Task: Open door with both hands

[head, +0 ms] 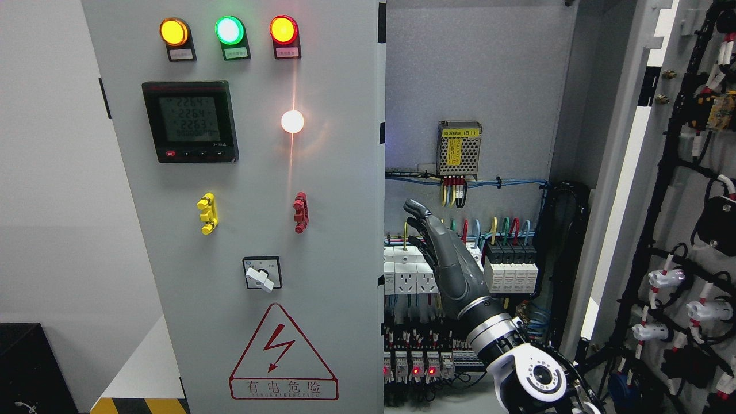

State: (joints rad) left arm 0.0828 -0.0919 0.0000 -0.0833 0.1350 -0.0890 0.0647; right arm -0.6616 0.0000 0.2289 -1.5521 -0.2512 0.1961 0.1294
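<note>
The grey cabinet's left door (339, 259) is closed; it carries three lit lamps, a meter (190, 121), a rotary switch (263, 273) and a red hazard triangle. The right door (687, 195) stands swung wide to the right, its wired inner face showing. My right hand (417, 221) reaches up from the lower right, dark fingers (413, 205) extended and holding nothing. It hovers in front of the open compartment, just right of the left door's free edge (382, 230). It does not touch that edge. My left arm is out of view.
Inside the open compartment are a mesh power supply (458, 148), white sockets (408, 279), a row of breakers (509, 270) and blue wiring. A black box (29, 368) sits at the lower left by the white wall. Yellow-black striping (138, 405) marks the floor below the cabinet.
</note>
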